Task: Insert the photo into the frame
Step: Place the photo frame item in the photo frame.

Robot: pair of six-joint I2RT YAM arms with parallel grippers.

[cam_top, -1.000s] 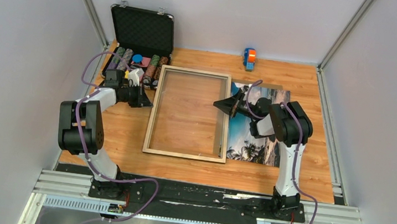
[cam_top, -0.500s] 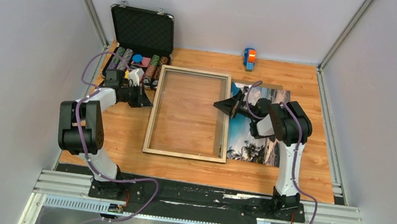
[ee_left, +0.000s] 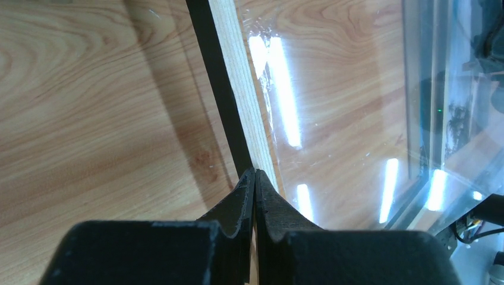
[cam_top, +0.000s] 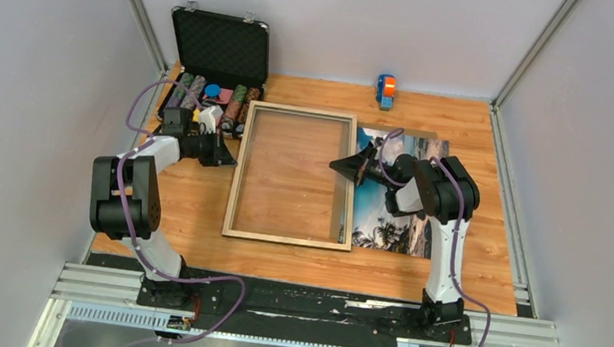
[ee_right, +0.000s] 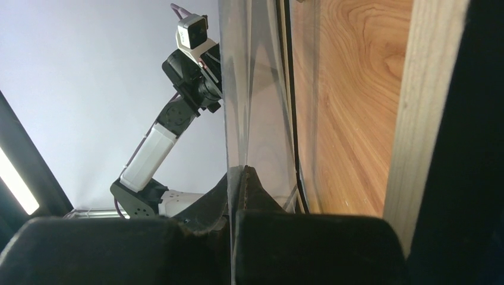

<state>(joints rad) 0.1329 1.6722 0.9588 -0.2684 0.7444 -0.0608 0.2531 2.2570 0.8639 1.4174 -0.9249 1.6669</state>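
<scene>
The frame (cam_top: 299, 112) lies flat mid-table, pale wood face up, with its clear glass pane (cam_top: 290, 180) inside. The photo (cam_top: 398, 217), a beach print, lies on the table at the frame's right, its left edge tucked under the frame. My left gripper (cam_top: 231, 163) is shut and empty, tips against the frame's left rail (ee_left: 238, 89); its tips also show in the left wrist view (ee_left: 255, 172). My right gripper (cam_top: 335, 164) reaches over the frame's right rail and is shut on the pane's edge (ee_right: 238, 89). The pale rail (ee_right: 416, 89) stands right of it.
An open black chip case (cam_top: 218, 48) with several chip stacks (cam_top: 233, 104) stands at the back left, just behind my left gripper. A small orange and blue toy (cam_top: 385, 90) sits at the back edge. Grey walls enclose the table on three sides.
My right gripper has moved slightly down, and the frame's near right corner has moved a little to the right. The left arm has not moved.
</scene>
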